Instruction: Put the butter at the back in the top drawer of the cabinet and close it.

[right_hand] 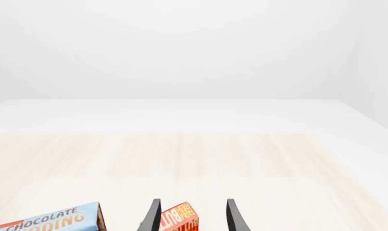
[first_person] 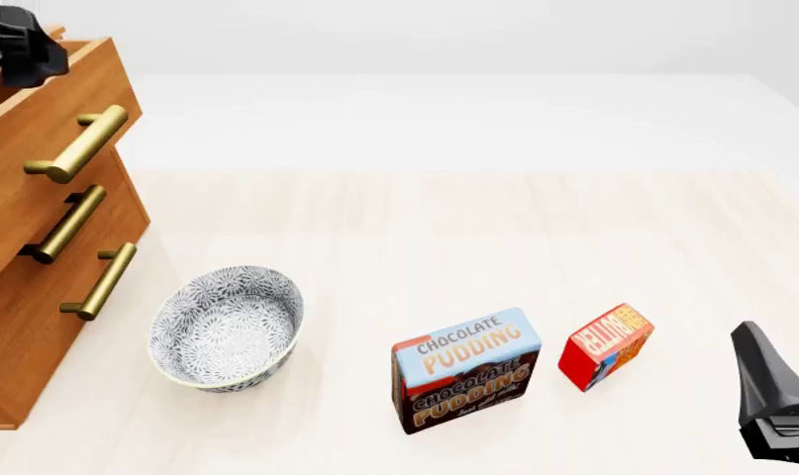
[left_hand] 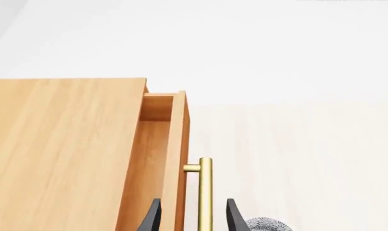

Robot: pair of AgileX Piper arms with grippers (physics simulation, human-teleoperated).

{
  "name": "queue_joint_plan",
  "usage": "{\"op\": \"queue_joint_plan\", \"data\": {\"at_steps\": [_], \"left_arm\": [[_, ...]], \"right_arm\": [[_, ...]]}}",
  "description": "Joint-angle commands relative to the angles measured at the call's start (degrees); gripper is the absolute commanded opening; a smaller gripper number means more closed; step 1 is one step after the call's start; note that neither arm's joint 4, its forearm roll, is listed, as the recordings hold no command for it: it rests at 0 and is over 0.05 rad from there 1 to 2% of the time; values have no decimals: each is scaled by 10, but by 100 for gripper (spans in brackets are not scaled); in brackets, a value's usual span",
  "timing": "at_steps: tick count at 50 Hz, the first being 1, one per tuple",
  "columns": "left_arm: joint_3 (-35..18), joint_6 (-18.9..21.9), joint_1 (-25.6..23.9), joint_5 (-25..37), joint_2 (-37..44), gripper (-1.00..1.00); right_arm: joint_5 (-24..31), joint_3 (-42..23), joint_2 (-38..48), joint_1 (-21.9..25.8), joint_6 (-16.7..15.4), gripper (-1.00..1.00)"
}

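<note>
The butter (first_person: pixel 607 346) is a small red box lying on the table near the front right, beside the pudding box. In the right wrist view the butter (right_hand: pixel 178 219) shows low between my right gripper's (right_hand: pixel 194 200) spread fingers, which are open and hold nothing. From the front, the right gripper (first_person: pixel 765 381) hangs right of the butter, apart from it. The cabinet (first_person: pixel 16 327) stands at the left. Its top drawer (left_hand: pixel 150 154) is pulled out a little. My left gripper (left_hand: pixel 194 200) is open above the drawer's brass handle (left_hand: pixel 205 187), fingers either side, and shows at the cabinet's top (first_person: pixel 23 45).
A blue-and-brown Chocolate Pudding box (first_person: pixel 465 371) stands left of the butter. A patterned grey bowl (first_person: pixel 228 327) sits in front of the cabinet. The two lower drawers (first_person: pixel 75 223) are shut, their handles jutting out. The table's far edge runs behind.
</note>
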Motion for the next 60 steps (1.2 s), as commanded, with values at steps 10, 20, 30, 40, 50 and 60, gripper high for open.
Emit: {"op": "queue_joint_plan", "data": {"at_steps": [10, 20, 30, 40, 50, 60], "left_arm": [[17, -6, 5, -18, -2, 100], [26, -10, 8, -28, 2, 100], [31, -15, 7, -37, 8, 100], [41, -20, 7, -49, 16, 100], [51, -28, 7, -60, 21, 100], [59, -37, 8, -71, 27, 100]], "right_arm": [[0, 0, 0, 0, 0, 100], [0, 0, 0, 0, 0, 100], [0, 0, 0, 0, 0, 100], [0, 0, 0, 0, 0, 100], [0, 0, 0, 0, 0, 100], [0, 0, 0, 0, 0, 100]]}}
